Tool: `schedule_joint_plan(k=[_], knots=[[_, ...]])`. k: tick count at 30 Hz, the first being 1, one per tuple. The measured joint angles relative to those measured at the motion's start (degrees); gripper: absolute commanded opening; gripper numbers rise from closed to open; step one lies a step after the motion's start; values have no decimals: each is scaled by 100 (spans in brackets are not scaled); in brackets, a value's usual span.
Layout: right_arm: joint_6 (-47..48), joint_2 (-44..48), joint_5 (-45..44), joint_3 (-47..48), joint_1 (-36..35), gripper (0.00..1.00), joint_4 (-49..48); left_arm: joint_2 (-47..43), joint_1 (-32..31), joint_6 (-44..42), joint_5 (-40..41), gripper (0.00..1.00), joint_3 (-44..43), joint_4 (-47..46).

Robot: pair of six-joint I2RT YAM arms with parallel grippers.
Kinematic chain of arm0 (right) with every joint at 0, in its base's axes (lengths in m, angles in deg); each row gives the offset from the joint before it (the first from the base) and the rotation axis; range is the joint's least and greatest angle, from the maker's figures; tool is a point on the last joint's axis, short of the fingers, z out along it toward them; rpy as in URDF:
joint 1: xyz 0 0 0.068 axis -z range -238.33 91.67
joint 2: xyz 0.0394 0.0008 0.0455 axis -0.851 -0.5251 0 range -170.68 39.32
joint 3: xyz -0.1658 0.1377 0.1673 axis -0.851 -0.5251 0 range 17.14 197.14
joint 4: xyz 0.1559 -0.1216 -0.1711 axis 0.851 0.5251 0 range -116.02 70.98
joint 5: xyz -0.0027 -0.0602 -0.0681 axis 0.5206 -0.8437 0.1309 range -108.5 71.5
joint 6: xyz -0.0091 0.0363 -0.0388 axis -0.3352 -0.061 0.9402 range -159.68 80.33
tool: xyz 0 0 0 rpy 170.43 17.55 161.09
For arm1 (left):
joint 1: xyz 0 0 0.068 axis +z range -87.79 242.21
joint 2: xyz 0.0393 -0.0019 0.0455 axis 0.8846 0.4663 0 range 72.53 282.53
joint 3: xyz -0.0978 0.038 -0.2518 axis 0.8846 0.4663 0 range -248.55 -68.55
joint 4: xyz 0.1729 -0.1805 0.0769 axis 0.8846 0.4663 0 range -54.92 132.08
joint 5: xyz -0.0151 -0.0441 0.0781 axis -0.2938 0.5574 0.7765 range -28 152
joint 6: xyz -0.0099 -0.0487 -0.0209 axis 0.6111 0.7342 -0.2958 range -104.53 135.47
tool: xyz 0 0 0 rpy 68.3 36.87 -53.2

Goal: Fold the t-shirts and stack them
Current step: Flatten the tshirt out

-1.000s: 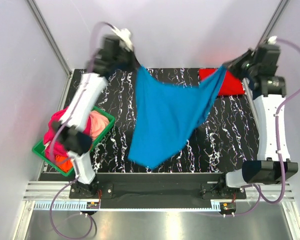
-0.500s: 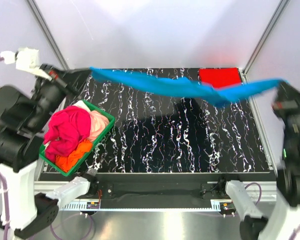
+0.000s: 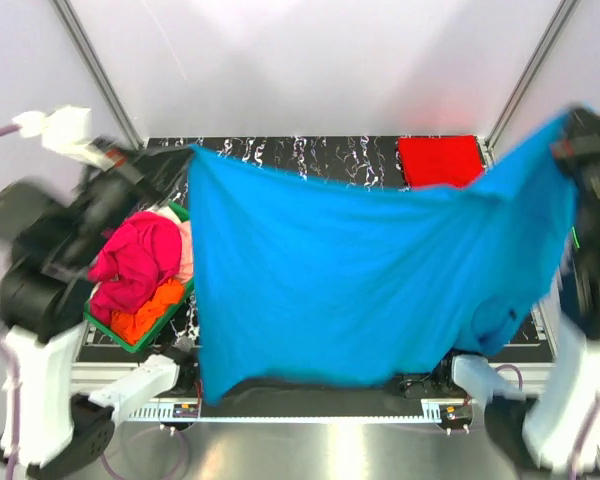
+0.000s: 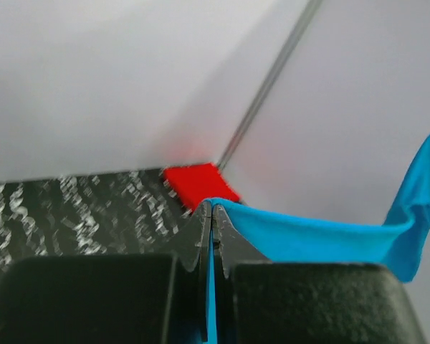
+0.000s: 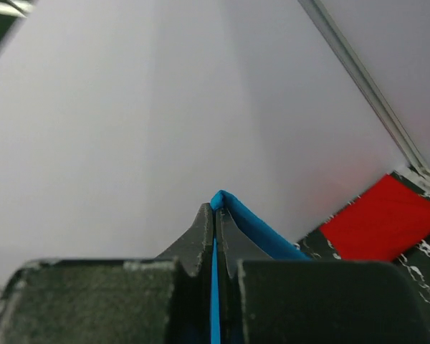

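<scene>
Blue t-shirt [image 3: 360, 290] hangs spread in mid-air over the table [image 3: 280, 150], long axis running left to right between the arms. Left gripper [image 4: 212, 211] pinches one top corner, right gripper [image 5: 216, 213] the other. Cloth drapes below both, equally near each

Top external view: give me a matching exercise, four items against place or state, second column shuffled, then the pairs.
Items
1. blue t-shirt
2. red t-shirt
3. magenta t-shirt
4. green basket

Place or state
A. folded flat at the far right corner of the table
B. at the table's left edge, filled
C. spread wide, lifted above the table
D. bunched up inside the green basket

Pairs: 1-C; 2-A; 3-D; 4-B
</scene>
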Motion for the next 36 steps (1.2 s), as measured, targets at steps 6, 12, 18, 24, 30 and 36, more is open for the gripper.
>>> schedule_joint_plan(k=[6,12,18,24,30,36], knots=[[363,-2695,463,96,0,0,-468,1679,129,-343,485,0,404,-181],[516,-4715,1453,-356,2,0,-1346,3908,627,-614,695,0,660,-570],[387,-5735,2715,-765,0,0,-2863,5681,1250,-776,533,0,597,-1045],[315,-6605,3294,-741,0,0,-3639,6566,1781,-776,76,0,225,-1333],[319,-6848,3377,-487,0,0,-3709,6612,1869,-796,-267,0,-111,-1657],[407,-6513,3182,-275,0,0,-3132,6282,1810,-686,-638,0,-103,-1589]])
